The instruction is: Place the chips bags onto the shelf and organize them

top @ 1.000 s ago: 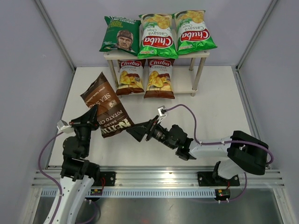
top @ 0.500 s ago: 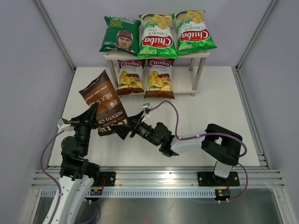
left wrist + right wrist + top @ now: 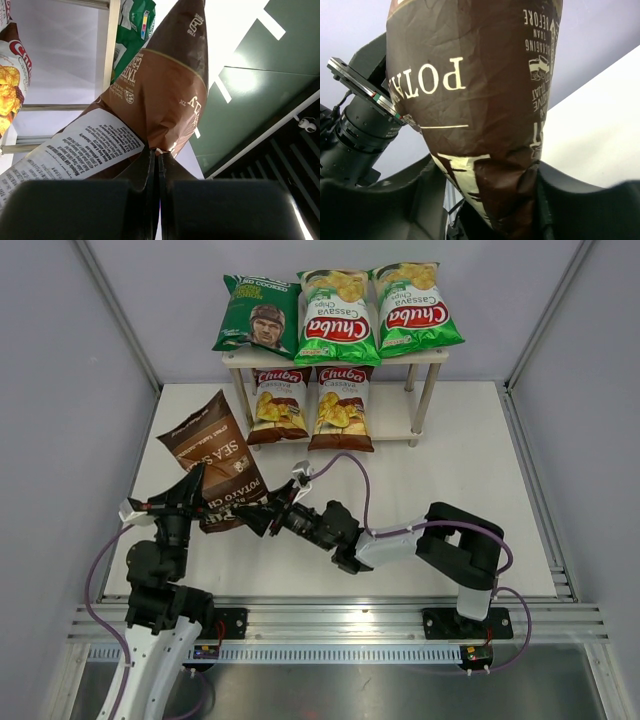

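The dark brown Kettle chips bag (image 3: pixel 213 462) hangs tilted above the table's left side. My left gripper (image 3: pixel 193 492) is shut on its left edge; in the left wrist view its jaws (image 3: pixel 158 153) pinch the bag's seam (image 3: pixel 167 95). My right gripper (image 3: pixel 257 516) is closing on the bag's lower right corner, and the bag (image 3: pixel 470 75) fills the space between its fingers (image 3: pixel 487 165). The shelf (image 3: pixel 396 416) stands at the back. Its top holds a dark green bag (image 3: pixel 258 315) and two bright green Chuba bags (image 3: pixel 337 315) (image 3: pixel 415 308). Two brown-and-white Chuba bags (image 3: pixel 278 405) (image 3: pixel 342 408) stand on the lower board.
White table (image 3: pixel 460 490) with grey walls on three sides. The lower board's right third shows bare wood. A metal rail (image 3: pixel 350 625) runs along the near edge. The right arm's cable (image 3: pixel 352 465) loops over the table's middle.
My right arm reached left to the Kettle bag and its jaws narrowed from wide open onto the bag's lower corner. The bag and left gripper drifted slightly left.
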